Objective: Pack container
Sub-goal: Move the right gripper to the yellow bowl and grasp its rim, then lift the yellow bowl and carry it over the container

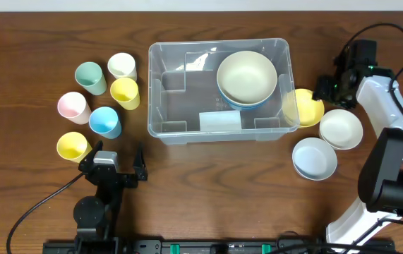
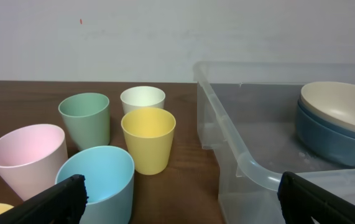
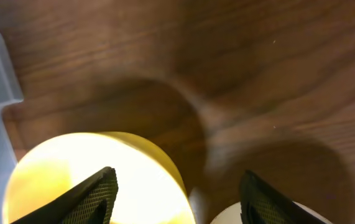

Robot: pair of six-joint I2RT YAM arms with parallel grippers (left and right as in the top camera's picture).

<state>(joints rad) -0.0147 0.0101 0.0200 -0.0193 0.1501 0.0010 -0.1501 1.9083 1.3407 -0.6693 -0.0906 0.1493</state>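
Black left hand (image 1: 114, 166): nearest the robot, its fingers spread as wide as they go and holding nothing. It hangs just short of the cups, probably because they are its share of the work.
Cups: six stand upright and separate on the tabletop (image 1: 208, 190), left of the container (image 1: 149, 92). From the front they are the near yellow cup (image 1: 73, 146), blue cup (image 1: 105, 121), pink cup (image 1: 73, 107), far yellow cup (image 1: 125, 92), green cup (image 1: 90, 77) and white cup (image 1: 122, 65). None is packed yet.
Container: at mid-tabletop with its top open. The left part is bare, so there is room for more.
Stacked bowls: a cream bowl (image 1: 247, 76) sits nested in a dark blue bowl (image 1: 238, 104) at the far right of the container. Nesting them likely saves space.
Loose bowls: a pale blue bowl (image 1: 314, 159), then a white bowl (image 1: 341, 128), then a yellow bowl (image 1: 308, 111) just beside the container's right wall.
Right hand (image 1: 326, 90): farthest off, over the yellow bowl's far edge. Its fingers are apart, one inside the rim and one outside, not clamped on it. That looks like the set-up for a rim pinch.
Left wrist view: gives a side view of the dark blue bowl under the cream one, which from overhead is only a sliver.
Right wrist view: shows the rim lying between the fingers, which the hand hides from overhead.
Overhead view: the only one that takes in both hands and the whole layout.
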